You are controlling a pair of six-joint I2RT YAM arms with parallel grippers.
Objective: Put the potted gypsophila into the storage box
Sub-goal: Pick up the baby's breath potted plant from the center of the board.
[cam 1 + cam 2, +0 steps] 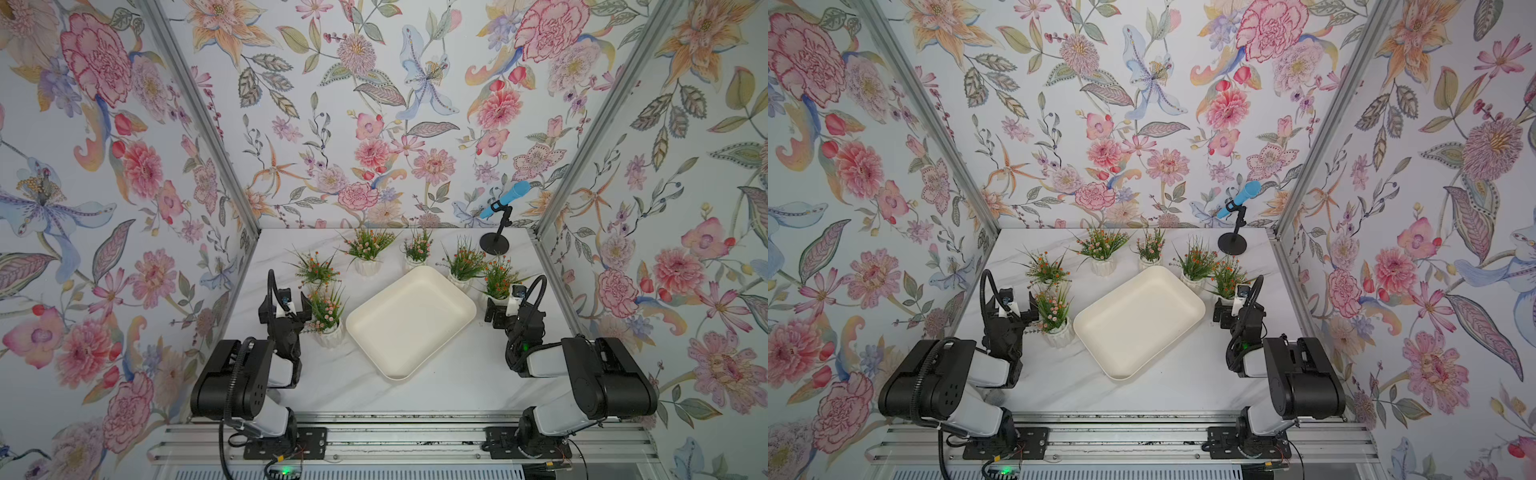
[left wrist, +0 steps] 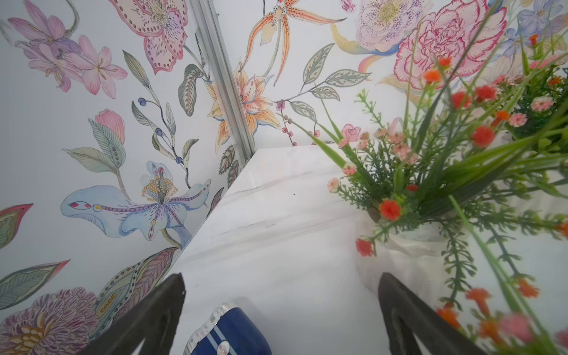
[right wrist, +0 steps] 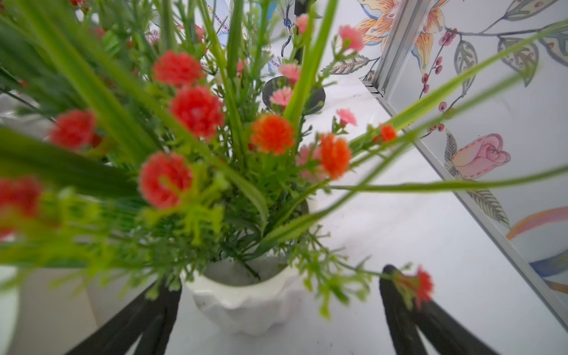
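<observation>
We found the left arm (image 1: 232, 378) and the right arm (image 1: 611, 378) built alike: glossy black joint housings joined by pale grey-white shells. A ribbed black hose (image 1: 271, 286) arched from each wrist, and thin wires (image 1: 297, 455) trailed at the black bolted base plates (image 1: 311, 442). The fingers (image 2: 147, 316) were matte black and tapered to blunt tips. A small green light (image 1: 525, 345) glowed on the right arm's wrist.
</observation>
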